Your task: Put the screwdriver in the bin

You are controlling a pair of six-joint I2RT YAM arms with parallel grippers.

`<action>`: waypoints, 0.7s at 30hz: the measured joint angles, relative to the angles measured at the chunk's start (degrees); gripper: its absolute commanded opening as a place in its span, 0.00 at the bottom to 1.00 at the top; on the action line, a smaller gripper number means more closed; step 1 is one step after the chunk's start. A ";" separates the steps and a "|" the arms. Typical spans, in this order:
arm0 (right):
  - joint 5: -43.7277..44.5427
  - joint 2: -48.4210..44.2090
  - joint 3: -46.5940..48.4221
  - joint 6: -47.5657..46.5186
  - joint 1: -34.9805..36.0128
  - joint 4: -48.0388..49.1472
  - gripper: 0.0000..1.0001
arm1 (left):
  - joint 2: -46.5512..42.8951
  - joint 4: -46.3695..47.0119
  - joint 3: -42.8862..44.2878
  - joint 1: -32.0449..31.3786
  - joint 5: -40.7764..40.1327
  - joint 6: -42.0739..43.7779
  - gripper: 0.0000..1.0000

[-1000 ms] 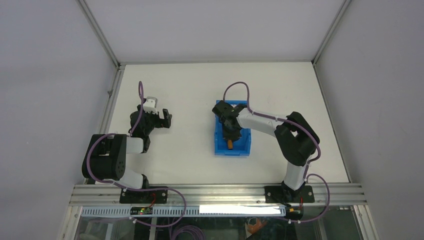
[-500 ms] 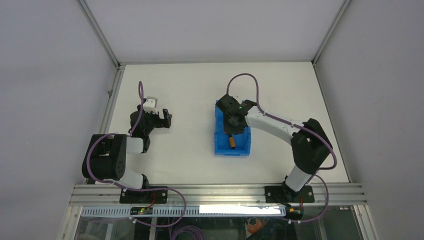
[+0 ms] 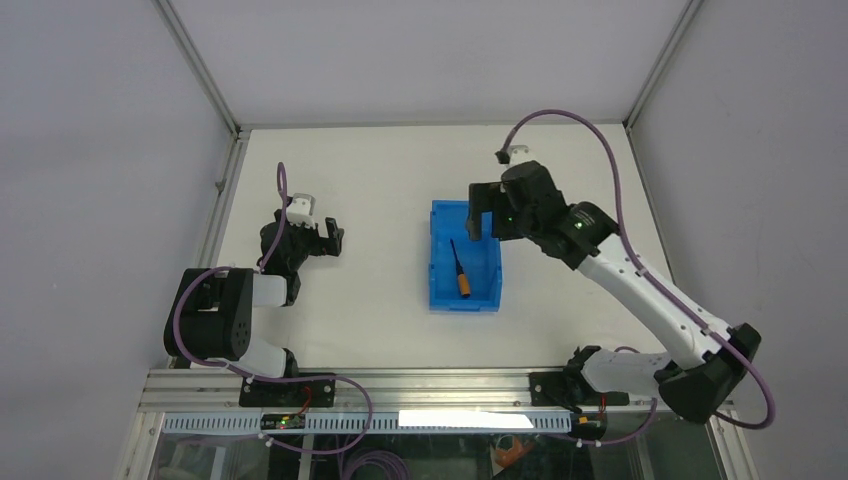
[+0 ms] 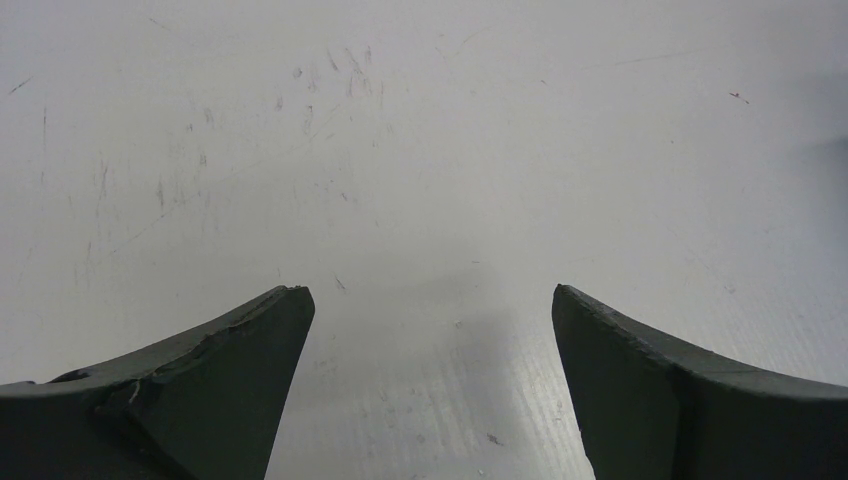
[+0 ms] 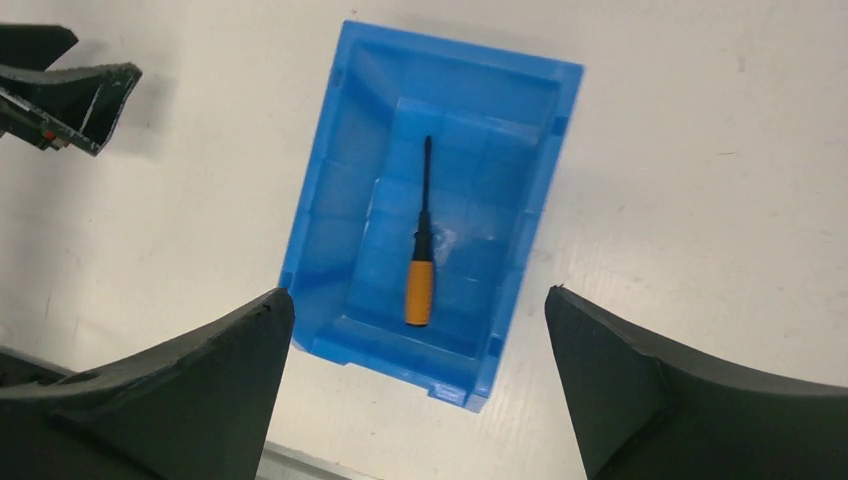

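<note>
Both gape empty: left gripper (image 4: 428,291), right gripper (image 5: 417,293). Screwdriver (image 5: 422,240) lies in bin (image 5: 310,230) at my twelve o'clock; retreating low could clip its rim.

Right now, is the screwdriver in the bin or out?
In. The screwdriver lies flat on the floor of the bin, with blue walls all around it and nothing holding it.

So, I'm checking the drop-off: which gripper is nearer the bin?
Right. The right gripper hangs open above the bin's far right corner; the left gripper sits open over the table, well off to the bin's left.
</note>
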 measured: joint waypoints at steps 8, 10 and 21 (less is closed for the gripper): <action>-0.44 -10.05 -10.34 -6.27 -7.65 4.52 0.99 | 0.00 0.00 0.00 0.00 0.00 0.00 0.99; -0.68 -11.67 -14.25 -6.82 -10.86 6.62 0.99 | 0.00 0.00 0.00 0.00 0.00 0.00 0.99; 1.27 -20.68 -37.99 -5.44 -23.32 19.98 0.99 | 0.00 0.00 0.00 0.00 0.00 0.00 0.99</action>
